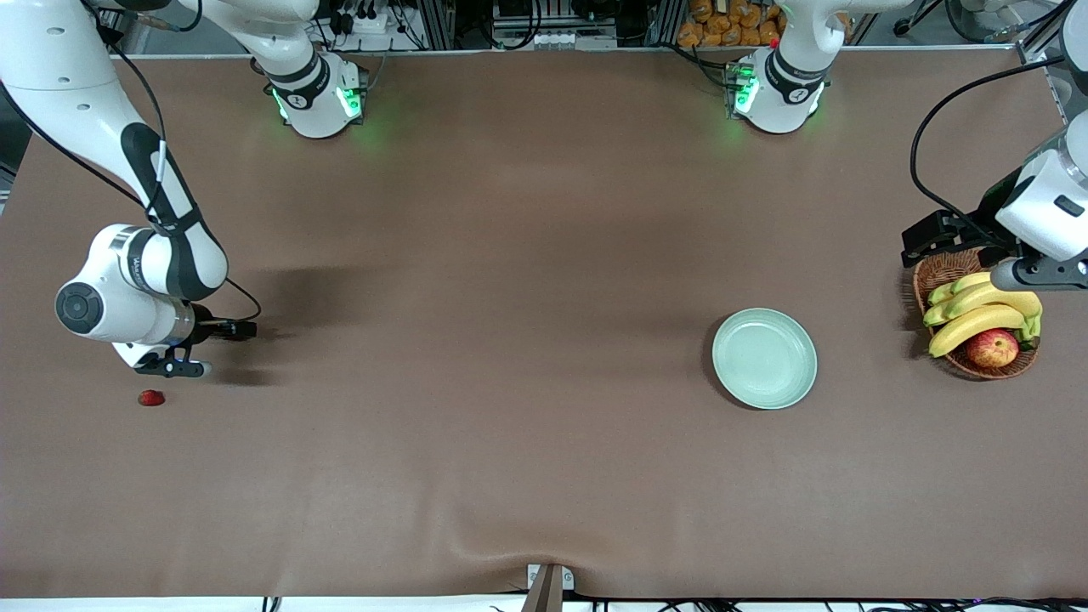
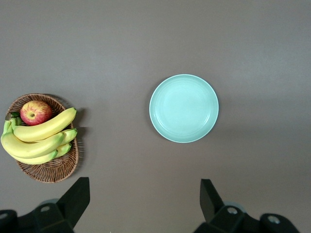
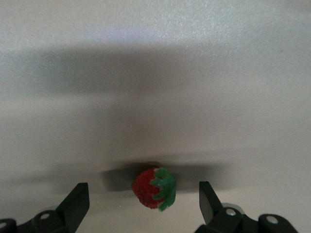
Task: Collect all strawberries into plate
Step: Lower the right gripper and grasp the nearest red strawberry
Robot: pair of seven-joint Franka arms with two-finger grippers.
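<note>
Two small red strawberries lie on the brown table at the right arm's end. My right gripper point(image 1: 174, 367) hangs low over one of them. In the right wrist view that strawberry point(image 3: 151, 188) sits in the gap of the open right gripper point(image 3: 143, 194), touching neither finger. The pale mint-green plate point(image 1: 764, 358) stands bare toward the left arm's end. My left gripper point(image 1: 1041, 274) is up over the basket; in its wrist view the left gripper point(image 2: 144, 187) stands open and holds nothing, with the plate point(image 2: 183, 108) far below.
A brown wicker basket point(image 1: 939, 274) at the left arm's end holds bananas point(image 1: 977, 321) and a red-yellow apple point(image 1: 992, 348). In the left wrist view the basket point(image 2: 53, 170) lies beside the plate. The table cloth bulges slightly at the edge nearest the front camera.
</note>
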